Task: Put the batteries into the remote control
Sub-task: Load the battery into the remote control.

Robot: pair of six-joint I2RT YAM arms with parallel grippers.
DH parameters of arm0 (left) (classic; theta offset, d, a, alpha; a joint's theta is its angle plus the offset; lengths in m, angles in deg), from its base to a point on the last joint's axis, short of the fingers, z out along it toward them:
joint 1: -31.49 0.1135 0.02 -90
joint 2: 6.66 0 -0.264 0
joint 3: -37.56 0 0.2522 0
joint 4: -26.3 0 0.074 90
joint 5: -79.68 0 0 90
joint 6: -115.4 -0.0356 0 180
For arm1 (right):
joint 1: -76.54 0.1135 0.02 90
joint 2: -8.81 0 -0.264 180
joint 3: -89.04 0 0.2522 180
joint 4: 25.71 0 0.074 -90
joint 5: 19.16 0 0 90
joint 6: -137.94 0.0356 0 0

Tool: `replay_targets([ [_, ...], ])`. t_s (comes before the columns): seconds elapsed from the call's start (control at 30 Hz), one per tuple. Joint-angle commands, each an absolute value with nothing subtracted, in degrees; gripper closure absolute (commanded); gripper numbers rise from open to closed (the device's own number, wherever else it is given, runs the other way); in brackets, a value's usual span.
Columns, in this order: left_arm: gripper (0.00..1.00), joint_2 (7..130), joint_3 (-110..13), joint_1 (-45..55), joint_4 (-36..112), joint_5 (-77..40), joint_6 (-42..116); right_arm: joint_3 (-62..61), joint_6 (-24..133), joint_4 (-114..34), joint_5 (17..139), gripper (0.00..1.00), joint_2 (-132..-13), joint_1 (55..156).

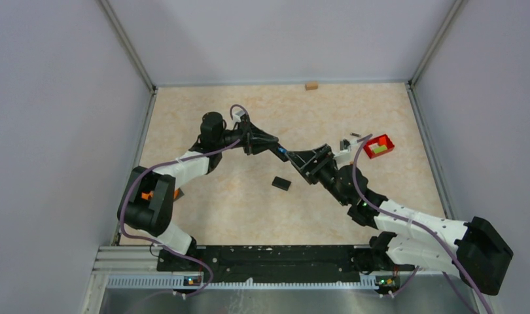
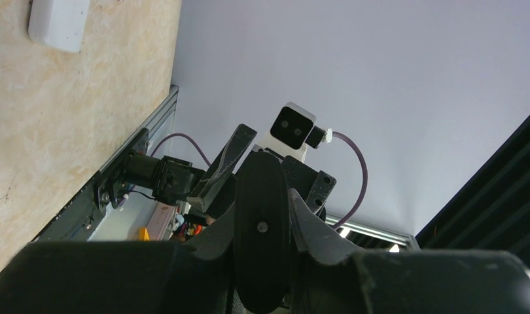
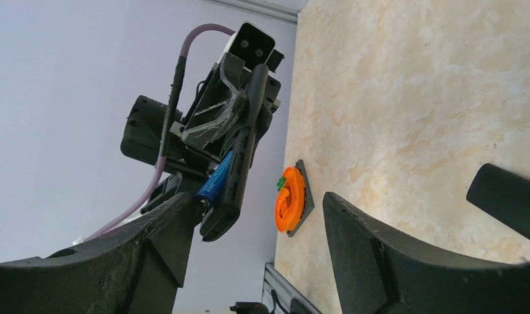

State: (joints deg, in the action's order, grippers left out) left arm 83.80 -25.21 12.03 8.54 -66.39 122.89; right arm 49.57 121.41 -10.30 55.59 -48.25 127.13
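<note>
My left gripper (image 1: 270, 146) is shut on the black remote (image 2: 261, 222) and holds it above the table, end toward the right arm. In the right wrist view the remote (image 3: 244, 157) shows edge-on, with a blue battery (image 3: 216, 181) lying along its open side. My right gripper (image 3: 259, 208) is open, and its left fingertip (image 3: 178, 210) is right at the battery's lower end. In the top view the right gripper (image 1: 301, 159) meets the remote's tip. A dark battery (image 1: 355, 135) lies by the red tray (image 1: 388, 140).
The black battery cover (image 1: 281, 183) lies on the table below the grippers, and also shows in the right wrist view (image 3: 508, 199). The red tray holds yellow-green blocks. An orange pumpkin piece (image 3: 290, 199) sits at the left wall. A tan block (image 1: 311, 85) lies at the back edge.
</note>
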Motion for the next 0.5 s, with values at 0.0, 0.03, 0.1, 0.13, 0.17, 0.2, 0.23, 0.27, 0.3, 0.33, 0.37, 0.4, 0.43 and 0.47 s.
replay_targets([
  [0.0,1.00,80.68,-24.76,12.07,4.29,-66.93,123.33,46.87,118.70,-8.21,56.47,0.25,-48.08,127.63],
  [0.03,1.00,80.74,-24.72,12.07,4.22,-66.95,123.27,46.84,118.20,-7.96,56.57,0.23,-47.89,127.67],
  [0.1,1.00,80.74,-24.60,12.07,4.21,-66.96,123.23,47.15,117.13,-6.75,56.72,0.20,-47.27,127.64],
  [0.13,1.00,80.74,-24.48,12.09,4.16,-66.93,123.22,47.22,116.74,-6.25,56.77,0.19,-47.06,127.61],
  [0.17,1.00,80.83,-24.48,12.10,4.13,-66.99,123.14,47.32,116.44,-5.91,56.73,0.19,-46.77,127.68],
  [0.2,1.00,80.74,-24.49,12.07,4.12,-66.97,123.18,47.29,116.32,-5.82,56.59,0.19,-46.60,127.68],
  [0.23,1.00,80.79,-24.44,12.07,4.12,-66.94,123.19,47.32,116.31,-5.65,56.49,0.18,-46.50,127.63],
  [0.27,1.00,80.79,-24.37,12.08,4.12,-67.00,123.15,47.29,116.31,-5.37,56.38,0.18,-46.43,127.66],
  [0.3,1.00,80.72,-24.39,12.07,4.12,-67.05,123.14,47.45,116.30,-4.93,56.34,0.18,-46.43,127.64],
  [0.33,1.00,80.60,-24.29,12.07,4.07,-67.08,123.19,47.68,116.49,-4.21,56.27,0.18,-46.52,127.68],
  [0.37,1.00,80.55,-24.23,12.08,4.04,-67.07,123.25,48.07,116.84,-3.51,56.14,0.18,-46.52,127.62],
  [0.4,1.00,80.46,-24.19,12.07,4.03,-67.09,123.30,48.55,117.23,-2.60,56.02,0.18,-46.49,127.65],
  [0.43,1.00,80.40,-24.22,12.07,3.99,-67.16,123.37,48.96,117.79,-1.70,55.80,0.19,-46.41,127.67],
  [0.47,1.00,80.32,-24.19,12.11,3.80,-67.19,123.57,49.43,118.28,-1.03,55.65,0.19,-46.39,127.69],
])
